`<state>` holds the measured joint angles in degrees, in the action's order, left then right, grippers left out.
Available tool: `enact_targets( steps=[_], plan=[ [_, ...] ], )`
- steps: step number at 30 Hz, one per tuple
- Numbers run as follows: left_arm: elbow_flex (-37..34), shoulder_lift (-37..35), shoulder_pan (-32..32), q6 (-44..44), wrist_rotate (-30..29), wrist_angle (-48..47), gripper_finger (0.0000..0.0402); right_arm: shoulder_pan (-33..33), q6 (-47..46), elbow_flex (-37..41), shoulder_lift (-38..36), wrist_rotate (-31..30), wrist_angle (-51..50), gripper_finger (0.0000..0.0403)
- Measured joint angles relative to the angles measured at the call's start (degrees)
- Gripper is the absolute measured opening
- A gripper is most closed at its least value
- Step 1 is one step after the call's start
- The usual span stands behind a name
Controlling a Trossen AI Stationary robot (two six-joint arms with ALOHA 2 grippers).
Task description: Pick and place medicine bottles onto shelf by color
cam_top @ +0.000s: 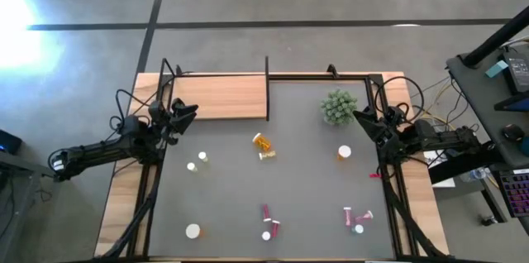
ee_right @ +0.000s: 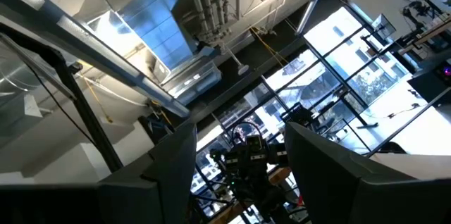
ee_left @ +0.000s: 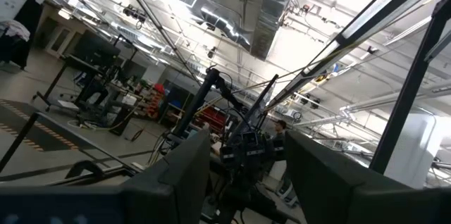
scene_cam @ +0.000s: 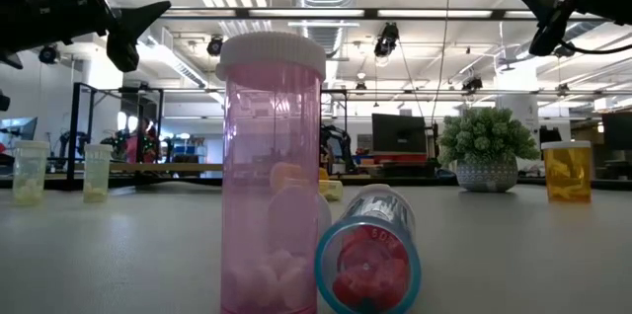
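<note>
Small white-capped medicine bottles are scattered over the grey mat (cam_top: 306, 188). Orange ones (cam_top: 263, 144) lie mid-mat and one (cam_top: 344, 153) stands at the right. Two yellowish bottles (cam_top: 197, 162) stand at the left. Pink ones lie and stand near the front (cam_top: 269, 223), with more at the front right (cam_top: 356, 218). In the low view a pink bottle (scene_cam: 272, 171) stands upright beside a lying one (scene_cam: 370, 255). The light-wood shelf (cam_top: 216, 97) lies at the far left. My left gripper (cam_top: 188, 117) hangs open above the mat's left edge. My right gripper (cam_top: 362, 124) hangs open above the right edge. Both point slightly upward.
A small green bushy plant (cam_top: 339, 106) in a pot stands at the far right of the mat, close to my right gripper. A black upright post (cam_top: 267, 89) ends the shelf. A lone bottle (cam_top: 193, 231) stands at the front left. Black frame rails run along both sides.
</note>
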<state>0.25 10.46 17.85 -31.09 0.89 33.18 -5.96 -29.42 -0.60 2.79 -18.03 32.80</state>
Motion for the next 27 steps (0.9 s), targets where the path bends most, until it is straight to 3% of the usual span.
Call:
enact_targets(
  steps=[21,27],
  plan=[
    [0.0,0.0,0.0,0.0,0.0,2.0,0.0167,0.0,0.0,0.0,0.0,0.0,0.0,0.0206],
    [0.0,0.0,0.0,1.6,-5.3,4.8,0.0167,0.0,0.0,0.0,0.0,0.0,0.0,0.0206]
  ],
)
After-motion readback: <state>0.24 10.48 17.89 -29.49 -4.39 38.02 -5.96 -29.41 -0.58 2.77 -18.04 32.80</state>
